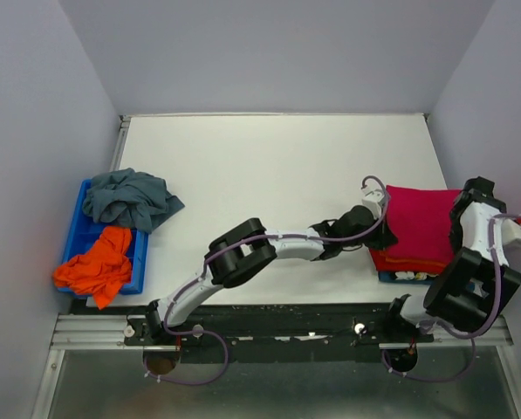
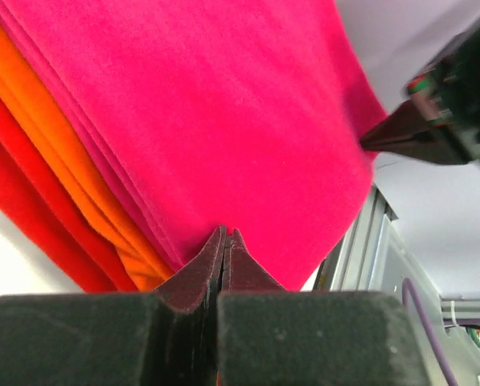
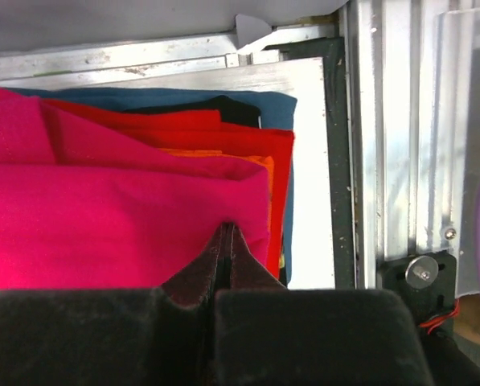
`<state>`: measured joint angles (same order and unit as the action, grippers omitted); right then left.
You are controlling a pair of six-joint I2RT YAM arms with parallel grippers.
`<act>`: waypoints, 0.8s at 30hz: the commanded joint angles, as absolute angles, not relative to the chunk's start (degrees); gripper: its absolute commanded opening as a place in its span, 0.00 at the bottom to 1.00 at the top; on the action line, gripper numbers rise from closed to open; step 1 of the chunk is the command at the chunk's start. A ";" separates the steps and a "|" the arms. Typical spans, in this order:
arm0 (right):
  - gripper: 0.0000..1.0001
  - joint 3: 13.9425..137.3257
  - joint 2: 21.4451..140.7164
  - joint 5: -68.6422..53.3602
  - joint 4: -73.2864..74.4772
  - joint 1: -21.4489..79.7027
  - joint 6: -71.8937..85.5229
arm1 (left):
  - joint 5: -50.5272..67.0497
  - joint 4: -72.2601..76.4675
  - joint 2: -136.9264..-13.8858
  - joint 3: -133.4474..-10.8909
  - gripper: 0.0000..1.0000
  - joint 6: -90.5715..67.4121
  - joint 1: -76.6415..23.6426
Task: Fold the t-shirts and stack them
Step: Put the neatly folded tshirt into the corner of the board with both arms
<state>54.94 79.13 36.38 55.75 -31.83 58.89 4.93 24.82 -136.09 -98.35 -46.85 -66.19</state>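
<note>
Both the left tool and right tool are pinched closed, tips touching the folded magenta t-shirt ahead.

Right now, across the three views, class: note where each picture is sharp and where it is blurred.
Top external: evenly lit, sharp throughout. Left wrist: the right gripper at upper right is blurred, the pink t-shirt sharper. Right wrist: the stack has crisp edges.

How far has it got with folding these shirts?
Done: a folded stack sits at the right, with red, orange and dark layers under the pink shirt. In hand: the left gripper and right gripper are closed at the pink shirt's edge, apparently pinching it. Left: a grey shirt and an orange shirt lie crumpled in the blue bin.
</note>
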 commanded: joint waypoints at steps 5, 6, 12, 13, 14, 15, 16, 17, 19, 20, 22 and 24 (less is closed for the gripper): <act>0.01 61.62 65.93 27.20 50.24 -31.03 42.76 | -5.17 27.42 -121.23 -85.98 0.00 -39.56 -64.69; 0.01 60.22 64.00 20.89 44.79 -30.68 38.10 | -6.66 27.94 -118.94 -83.35 0.00 -39.38 -64.08; 0.42 52.65 54.94 -9.47 20.59 -23.23 30.94 | -10.90 28.21 -106.19 -69.90 0.00 -41.22 -57.14; 0.57 53.86 55.28 -9.23 19.61 -19.64 30.42 | -11.07 29.08 -104.26 -66.83 0.00 -41.22 -55.65; 1.00 55.97 56.50 -7.49 20.03 -15.86 29.80 | -11.42 29.96 -101.98 -64.01 0.01 -41.22 -54.33; 1.00 58.34 58.34 -5.21 21.43 -11.21 28.66 | -12.30 30.49 -99.43 -60.94 0.05 -40.87 -52.92; 1.00 61.40 60.10 -1.97 23.71 -7.42 27.87 | -13.09 30.32 -97.58 -58.65 0.11 -40.61 -51.52; 1.00 63.70 62.12 -0.28 25.21 -3.82 27.17 | -13.70 29.63 -95.38 -56.27 0.18 -40.08 -50.37; 1.00 64.78 63.98 -1.92 22.78 1.29 25.06 | -14.67 27.87 -91.86 -52.66 0.26 -39.03 -48.00; 1.00 63.82 64.07 -3.67 19.37 3.58 24.00 | -14.94 27.34 -90.11 -50.65 0.30 -38.33 -46.86; 1.00 61.27 63.98 -5.62 14.61 7.97 22.33 | -15.12 27.51 -86.94 -46.25 0.44 -36.75 -44.75; 1.00 58.38 64.33 -2.65 11.71 12.98 20.14 | -15.29 27.86 -83.43 -41.77 0.67 -36.13 -41.33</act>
<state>62.11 64.23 -2.13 19.94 6.07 26.33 -12.93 28.23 -89.84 -48.80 -39.33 -45.52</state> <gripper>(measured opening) 0.998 0.447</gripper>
